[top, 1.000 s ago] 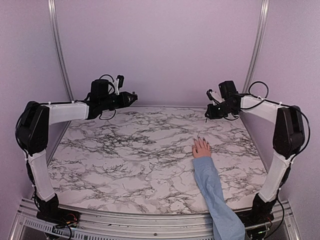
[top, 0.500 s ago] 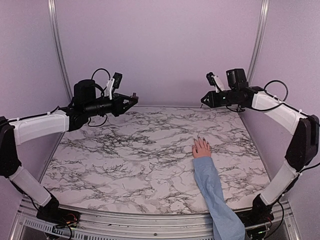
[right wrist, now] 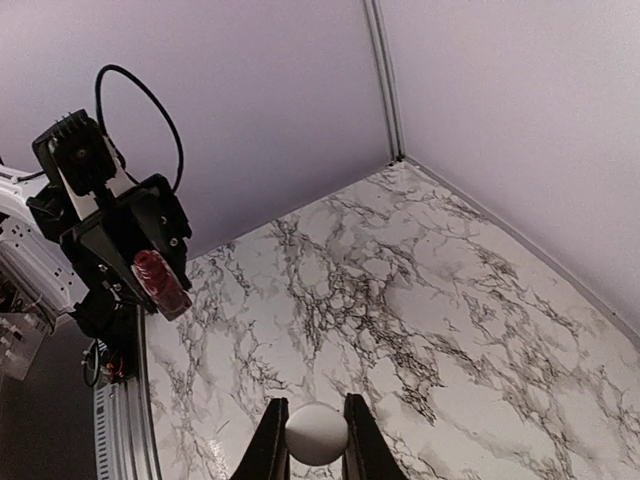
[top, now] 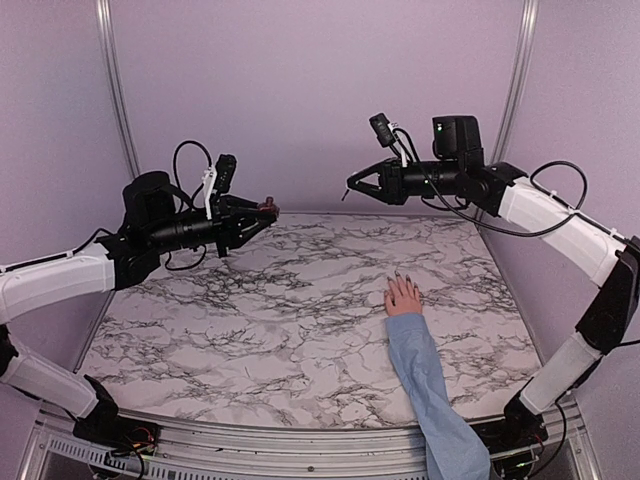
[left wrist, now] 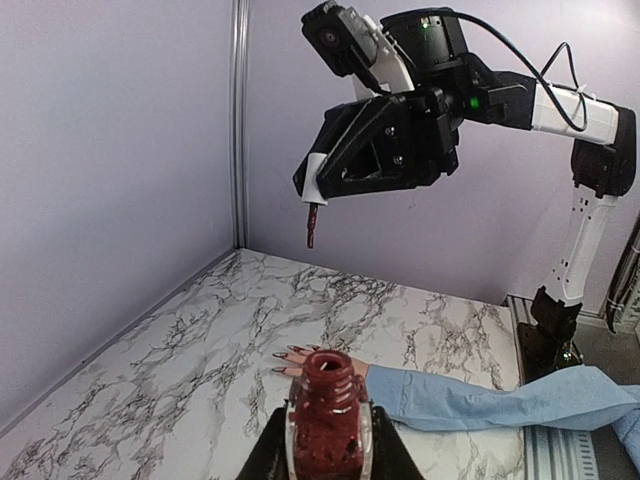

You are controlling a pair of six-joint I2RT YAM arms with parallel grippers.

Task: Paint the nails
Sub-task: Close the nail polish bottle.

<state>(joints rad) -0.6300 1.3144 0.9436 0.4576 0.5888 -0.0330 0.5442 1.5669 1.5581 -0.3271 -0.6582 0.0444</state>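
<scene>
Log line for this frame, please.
left gripper: shut on open polish bottle | right gripper: shut on cap, brush out of bottle, midair | hand: flat on marble table | nails: brush not touching

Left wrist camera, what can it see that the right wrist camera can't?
Only the left wrist camera shows the hand with dark nails and its blue sleeve. It also shows the right gripper holding the brush up in the air. Only the right wrist camera shows the left gripper from the front, and the brush's white cap end-on between its own fingers. Both show the open nail polish bottle in the left gripper, the marble table and the purple walls.
</scene>
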